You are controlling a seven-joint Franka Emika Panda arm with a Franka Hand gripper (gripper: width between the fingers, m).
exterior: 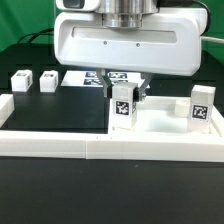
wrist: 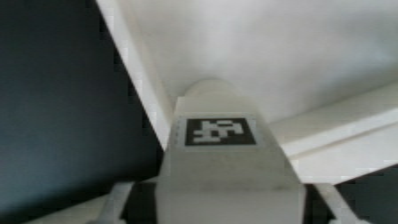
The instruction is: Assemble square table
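Note:
A white leg block (exterior: 122, 104) with a black-and-white tag stands upright at the middle, at the edge of the white square table slab (exterior: 165, 126). My gripper (exterior: 124, 93) hangs straight over it, one finger on each side. In the wrist view the same leg (wrist: 221, 150) fills the middle and the dark pad of each finger (wrist: 121, 205) touches it, so the jaws are closed around it. A second leg (exterior: 201, 105) stands on the slab at the exterior view's right. Two more legs (exterior: 20, 82) (exterior: 47, 80) lie on the black table at the exterior view's left.
A long low white border wall (exterior: 60, 146) runs along the front and turns up the exterior view's left side. The marker board (exterior: 84, 77) lies flat behind the legs. The arm's large white wrist housing (exterior: 120, 45) hides the back of the scene.

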